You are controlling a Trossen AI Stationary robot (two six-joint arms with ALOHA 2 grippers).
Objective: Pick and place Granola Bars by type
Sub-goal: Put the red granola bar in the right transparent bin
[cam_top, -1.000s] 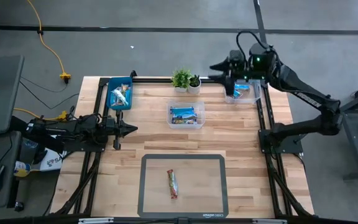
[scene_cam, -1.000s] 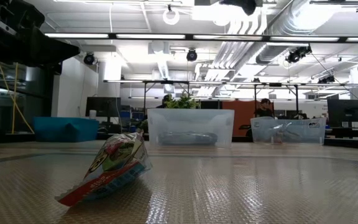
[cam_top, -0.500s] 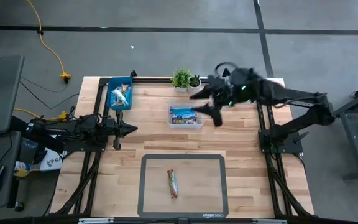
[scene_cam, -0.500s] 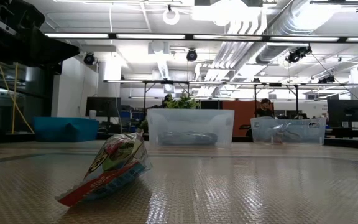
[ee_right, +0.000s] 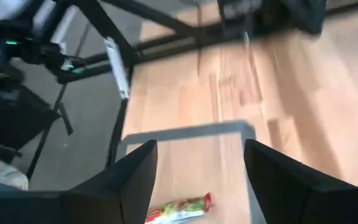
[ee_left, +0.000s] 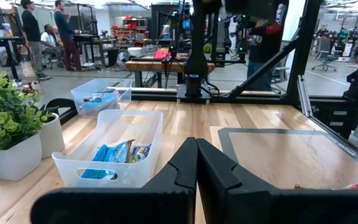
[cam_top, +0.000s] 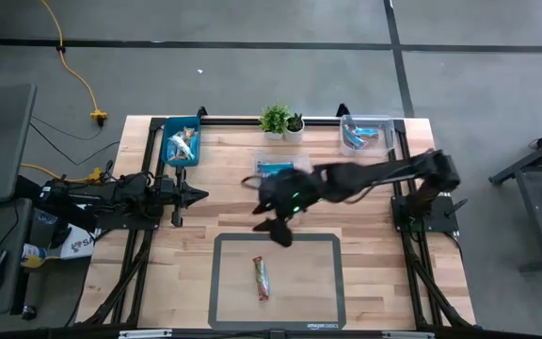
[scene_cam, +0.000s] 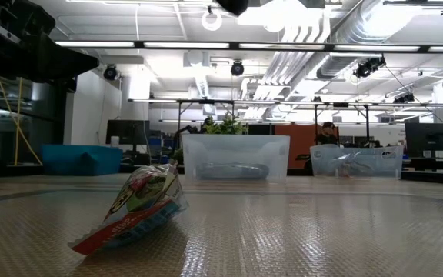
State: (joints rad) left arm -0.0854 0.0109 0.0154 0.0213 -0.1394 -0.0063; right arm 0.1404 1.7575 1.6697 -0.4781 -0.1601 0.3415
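One granola bar (cam_top: 262,278) with a green and red wrapper lies flat on the grey mat (cam_top: 224,282) near the table's front edge. It also shows in the low view (scene_cam: 133,208), the right wrist view (ee_right: 179,210) and the left wrist view (ee_left: 353,185). My right gripper (cam_top: 271,224) is open and empty, in the air over the mat's far edge, above and short of the bar; its own view shows the fingers (ee_right: 201,186) wide apart. My left gripper (cam_top: 200,195) is shut and empty at the table's left side, also seen in its wrist view (ee_left: 196,163).
A blue bin (cam_top: 182,141) with bars stands at the far left. A clear bin (cam_top: 294,186) with blue bars stands mid-table, partly under my right arm. Another clear bin (cam_top: 365,134) with blue bars stands at the far right. Two small potted plants (cam_top: 280,121) stand at the far edge.
My right gripper has swung from over the far right clear bin toward the table's left and near edge, past the middle bin, to the mat's far edge. It has stayed open and empty. The bar on the mat has not moved.
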